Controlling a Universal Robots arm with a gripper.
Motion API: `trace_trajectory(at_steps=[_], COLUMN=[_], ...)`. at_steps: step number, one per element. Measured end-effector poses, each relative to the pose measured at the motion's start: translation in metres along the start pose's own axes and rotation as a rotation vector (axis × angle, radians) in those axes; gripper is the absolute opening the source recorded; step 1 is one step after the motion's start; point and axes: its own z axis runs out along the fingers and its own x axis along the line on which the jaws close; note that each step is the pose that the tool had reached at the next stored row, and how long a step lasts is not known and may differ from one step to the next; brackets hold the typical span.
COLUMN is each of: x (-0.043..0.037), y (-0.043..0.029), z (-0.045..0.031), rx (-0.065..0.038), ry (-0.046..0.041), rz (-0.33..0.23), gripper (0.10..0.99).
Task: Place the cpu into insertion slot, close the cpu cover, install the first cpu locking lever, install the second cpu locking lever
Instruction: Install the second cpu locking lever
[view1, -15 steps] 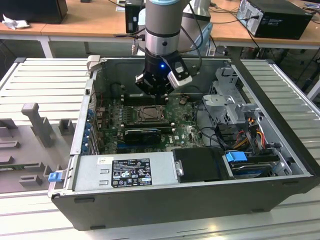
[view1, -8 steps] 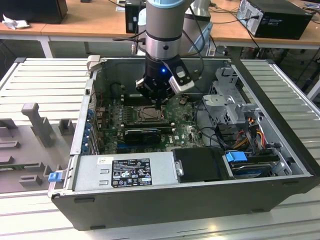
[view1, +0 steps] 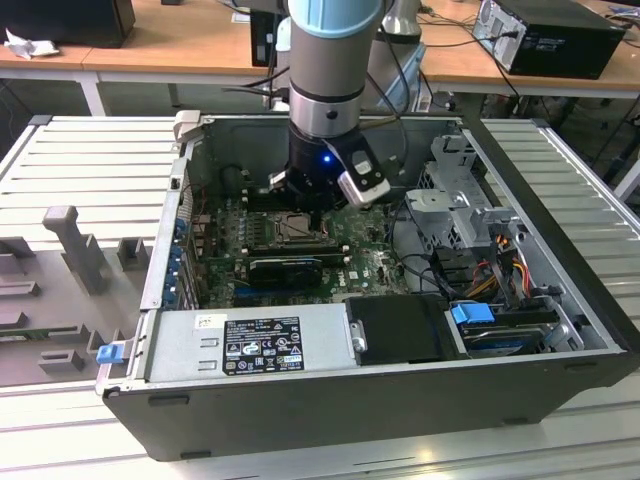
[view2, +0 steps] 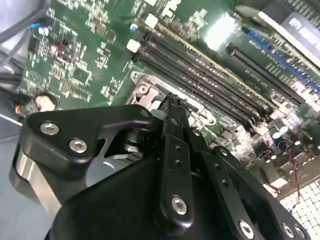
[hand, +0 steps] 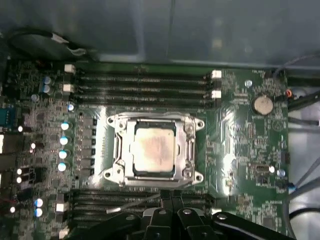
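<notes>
Open PC case (view1: 560, 250) holds the green motherboard (hand: 240, 150). The gripper (view2: 172, 107) hovers just over the insertion slot (hand: 116, 150), fingers pinched together, gripping nothing. The cpu (hand: 153, 148) sits in it, cpu cover (hand: 190, 145) down, memory slots (hand: 142, 85) at 12 o'clock.

I count 1 cpu (hand: 154, 149), 1 cpu cover (hand: 156, 122), 1 coin battery (hand: 262, 104), and 2 blue latches (view1: 472, 313).
</notes>
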Motion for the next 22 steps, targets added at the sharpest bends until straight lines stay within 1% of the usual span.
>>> trace_trajectory(at_steps=[2, 5, 7, 8, 9, 11, 13, 15, 18, 22], x=[0.0015, 0.0099, 0.0178, 0.0205, 0.021, 0.0225, 0.0246, 0.0292, 0.0388, 0.0395], y=[-0.0007, -0.0011, -0.0014, -0.0022, -0.0038, -0.0066, -0.0095, -0.0118, -0.0128, -0.013], z=[0.0026, 0.0068, 0.0091, 0.0099, 0.0097, 0.0095, 0.0092, 0.0088, 0.0086, 0.0113], rx=[0.0, 0.0, 0.001, 0.0, -0.004, -0.017, -0.027, -0.037, -0.045, -0.051], ry=[0.002, 0.0023, 0.0027, 0.0028, 0.0027, 0.0022, 0.0019, 0.0016, 0.0013, 0.002], rz=[0.0, 0.0, 0.0, 0.0, 0.0, 0.0, 0.001, 0.001, 0.001, -0.006], gripper=[0.106, 0.106, 0.106, 0.106, 0.106, 0.106, 0.106, 0.106, 0.106, 0.106])
